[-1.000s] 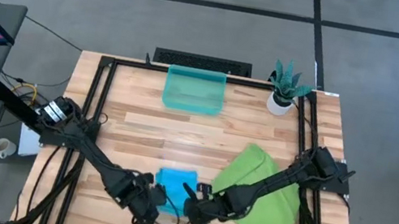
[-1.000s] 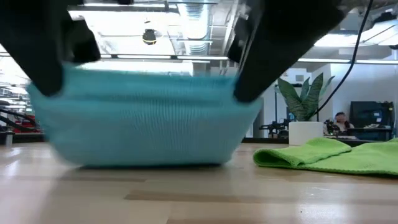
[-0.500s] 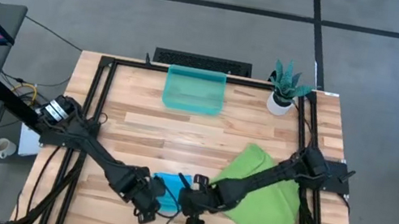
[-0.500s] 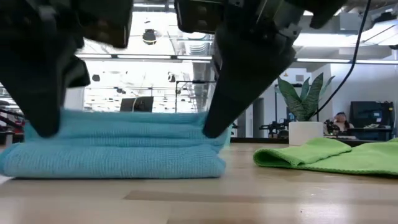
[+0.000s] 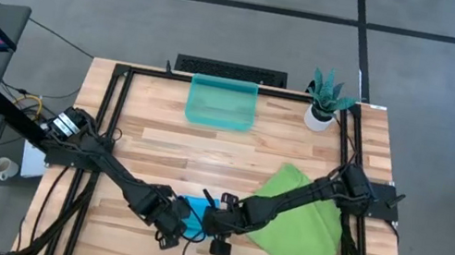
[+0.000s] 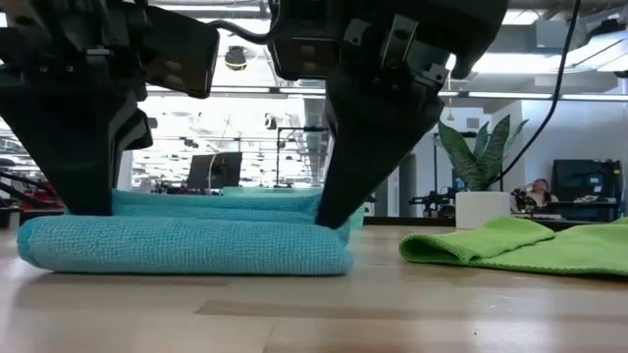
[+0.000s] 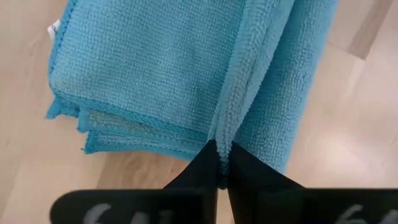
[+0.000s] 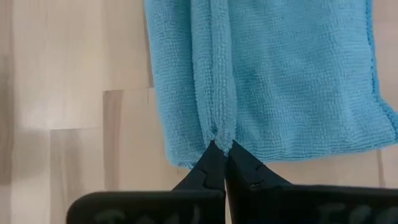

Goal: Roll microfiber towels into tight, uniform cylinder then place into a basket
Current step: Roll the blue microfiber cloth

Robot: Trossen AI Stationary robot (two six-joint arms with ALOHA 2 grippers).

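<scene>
The sky-blue towel (image 5: pixel 194 208) lies folded on the table near its front edge, a rounded fold (image 6: pixel 186 245) facing the near side. My left gripper (image 5: pixel 174 223) is shut on the towel's left end and my right gripper (image 5: pixel 210 225) on its right end. Both reach down from above. The lime-green towel (image 5: pixel 300 220) lies spread flat at the right. The teal basket (image 5: pixel 221 103) stands at the far middle. My left gripper pinches a raised ridge of the blue cloth (image 7: pixel 225 127) between its two fingers at the towel's left end, slanting down from above. The ridge runs away from the fingertips. The towel below rests on the table. My right gripper pinches the same ridge at the towel's right end (image 8: pixel 217 124) between its two fingers, slanting down from above. More than one layer is gathered there. The rest of the towel lies on the table.
A white pot with a green plant (image 5: pixel 324 100) stands at the far right corner. Black frame rails (image 5: pixel 112 117) run along the table's left and right sides. Bare wood lies between the towels and the basket.
Both grippers have sunk and gone toward the far edge with the blue towel's held edge, the right one also leftward. The towel, which hung like a curtain below them, has come down and is folded over onto itself on the table.
</scene>
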